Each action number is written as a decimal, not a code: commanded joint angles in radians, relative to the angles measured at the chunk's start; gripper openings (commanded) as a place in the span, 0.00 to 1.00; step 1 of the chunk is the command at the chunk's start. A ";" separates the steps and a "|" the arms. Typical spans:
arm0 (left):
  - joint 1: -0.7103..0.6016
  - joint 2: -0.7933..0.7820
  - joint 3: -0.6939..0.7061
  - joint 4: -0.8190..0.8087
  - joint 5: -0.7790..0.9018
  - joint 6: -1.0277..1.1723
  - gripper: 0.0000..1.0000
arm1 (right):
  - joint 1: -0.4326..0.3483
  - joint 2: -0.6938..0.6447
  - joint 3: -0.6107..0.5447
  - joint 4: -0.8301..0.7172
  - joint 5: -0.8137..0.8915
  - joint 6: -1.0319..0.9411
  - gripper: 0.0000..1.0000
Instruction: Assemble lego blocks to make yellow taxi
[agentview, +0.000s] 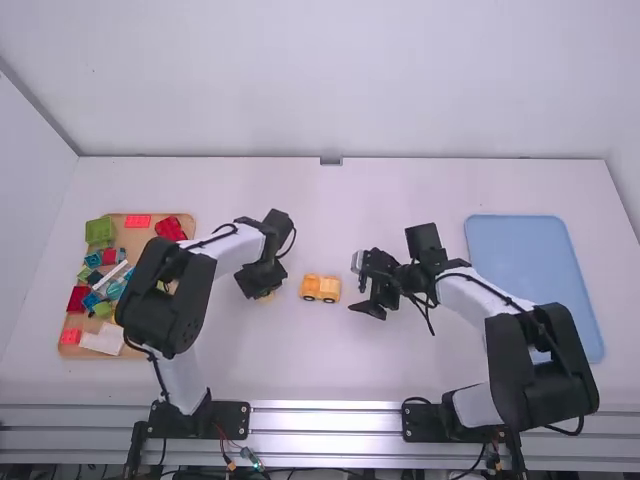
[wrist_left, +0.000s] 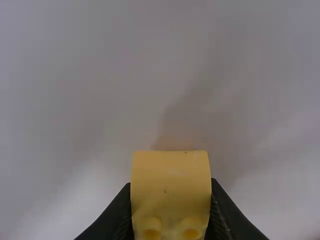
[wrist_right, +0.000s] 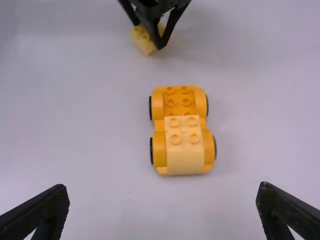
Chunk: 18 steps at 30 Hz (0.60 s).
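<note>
Coloured blocks (agentview: 99, 231) crowded a tan tray (agentview: 133, 240) at left; a blue tray (agentview: 520, 250) lay at right, partly behind the right arm. Between the hands, on the white surface (agentview: 350, 370), stood the yellow car (agentview: 311, 287), long axis left to right. The right wrist view showed a paler block (wrist_right: 184, 150) with studs up on its right end. The left hand (agentview: 262, 283) gripped a yellow block (wrist_left: 171, 185); the right hand (agentview: 363, 287) was spread wide, empty.

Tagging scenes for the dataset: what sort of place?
Likely a robot manipulation test station: two arms on a metal rail, a white table, a parts tray and a blue tray.
</note>
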<state>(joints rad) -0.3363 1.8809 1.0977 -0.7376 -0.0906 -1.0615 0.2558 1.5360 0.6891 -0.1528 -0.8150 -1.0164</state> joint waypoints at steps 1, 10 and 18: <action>0.010 0.001 0.024 -0.011 -0.003 -0.276 0.02 | -0.002 -0.042 -0.036 0.034 0.003 0.016 0.99; 0.015 0.001 0.022 0.001 0.095 -0.649 0.04 | 0.003 -0.105 -0.160 0.238 0.001 0.077 0.99; 0.011 0.001 0.021 -0.010 0.119 -0.938 0.16 | 0.037 -0.105 -0.208 0.341 -0.006 0.077 0.99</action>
<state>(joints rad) -0.3302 1.8809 1.1042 -0.7399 0.0109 -1.8755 0.2886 1.4471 0.4889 0.1837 -0.8082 -0.9459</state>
